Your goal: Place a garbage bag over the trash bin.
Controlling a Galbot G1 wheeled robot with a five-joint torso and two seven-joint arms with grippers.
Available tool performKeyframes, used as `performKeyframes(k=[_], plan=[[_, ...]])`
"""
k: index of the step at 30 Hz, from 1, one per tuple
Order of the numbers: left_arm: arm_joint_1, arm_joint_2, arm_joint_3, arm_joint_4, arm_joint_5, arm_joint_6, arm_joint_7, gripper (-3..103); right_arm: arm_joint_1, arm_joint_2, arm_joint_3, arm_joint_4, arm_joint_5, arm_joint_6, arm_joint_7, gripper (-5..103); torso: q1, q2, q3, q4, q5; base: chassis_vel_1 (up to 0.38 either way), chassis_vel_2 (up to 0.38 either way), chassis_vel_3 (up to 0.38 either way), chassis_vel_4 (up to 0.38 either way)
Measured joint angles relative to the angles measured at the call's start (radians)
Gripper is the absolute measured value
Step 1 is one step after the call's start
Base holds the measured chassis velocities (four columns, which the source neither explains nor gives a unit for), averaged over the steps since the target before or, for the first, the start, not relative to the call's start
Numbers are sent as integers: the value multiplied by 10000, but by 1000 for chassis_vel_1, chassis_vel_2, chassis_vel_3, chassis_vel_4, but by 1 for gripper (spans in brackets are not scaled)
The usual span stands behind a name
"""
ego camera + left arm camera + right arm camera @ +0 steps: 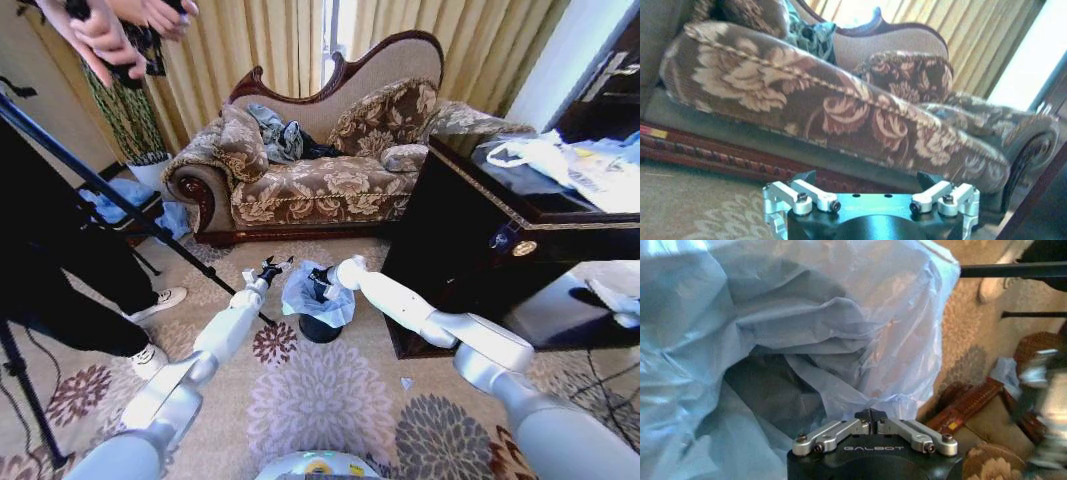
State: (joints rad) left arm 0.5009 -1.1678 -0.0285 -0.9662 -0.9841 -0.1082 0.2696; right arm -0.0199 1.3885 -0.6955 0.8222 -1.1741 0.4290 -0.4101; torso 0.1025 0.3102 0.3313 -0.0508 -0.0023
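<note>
The small black trash bin (pixel 320 329) stands on the patterned carpet in front of the sofa. The pale blue garbage bag (pixel 314 296) is draped over its top, crumpled and hanging down its sides. My right gripper (pixel 326 281) is at the bag's far upper edge. In the right wrist view its fingers (pixel 870 416) are shut together on a fold of the garbage bag (pixel 840 325), which opens into a dark hollow. My left gripper (pixel 273 268) hovers just left of the bag, apart from it. Its fingers (pixel 869 180) stand wide open with nothing between them.
A floral sofa (pixel 320 180) stands just behind the bin. A dark wooden cabinet (pixel 480 250) with white plastic bags (pixel 560 160) on top is close on the right. A black tripod leg (pixel 130 210) and a person's shoes (pixel 160 300) are to the left.
</note>
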Motion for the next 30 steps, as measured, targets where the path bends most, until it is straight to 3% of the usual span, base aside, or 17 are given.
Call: performKeyframes(k=[5, 8, 9, 12, 18, 22, 27, 30], plan=[[629, 1000, -227, -1487, -703, 525, -138, 100, 123, 224, -79, -335, -48, 138, 4, 0, -2, 1, -1, 4, 5, 0, 0, 0, 0], [1453, 2040, -519, -3374, -1927, 1376, -392, 100, 129, 85, -75, -373, -30, 141, 13, 0, -2, 2, -1, 4, 7, 0, 0, 0, 0], [1453, 2040, -519, -3374, -1927, 1376, -392, 100, 129, 85, -75, -373, -30, 141, 13, 0, -2, 2, -1, 4, 7, 0, 0, 0, 0], [2231, 2525, -550, -5105, -2933, 2200, -883, 101, 145, -68, -5, -443, 80, 70, 82, 0, -2, 2, -1, 0, 10, 0, 0, 0, 0], [2262, 1826, -133, -5166, -3365, 2551, -1274, 98, 245, -327, -11, -230, 310, 42, 47, 0, -2, 2, -2, 1, 6, 0, 0, 0, 0], [1616, 701, 226, -3949, -3992, 2862, -1609, 92, 221, -543, -11, -103, 399, 36, 14, 0, 0, 2, -1, -6, 7, 0, 0, 0, 0], [1476, 328, 411, -3642, -4359, 3185, -1831, 70, 163, -810, 60, -46, 482, 35, -5, 0, 0, 2, -1, -2, 9, 0, 0, 0, 0], [1546, 298, 437, -3765, -4524, 3339, -1961, 65, 150, -926, 68, -4, 553, 35, -15, 0, 0, 2, -1, 0, 10, 0, 0, 0, 0]])
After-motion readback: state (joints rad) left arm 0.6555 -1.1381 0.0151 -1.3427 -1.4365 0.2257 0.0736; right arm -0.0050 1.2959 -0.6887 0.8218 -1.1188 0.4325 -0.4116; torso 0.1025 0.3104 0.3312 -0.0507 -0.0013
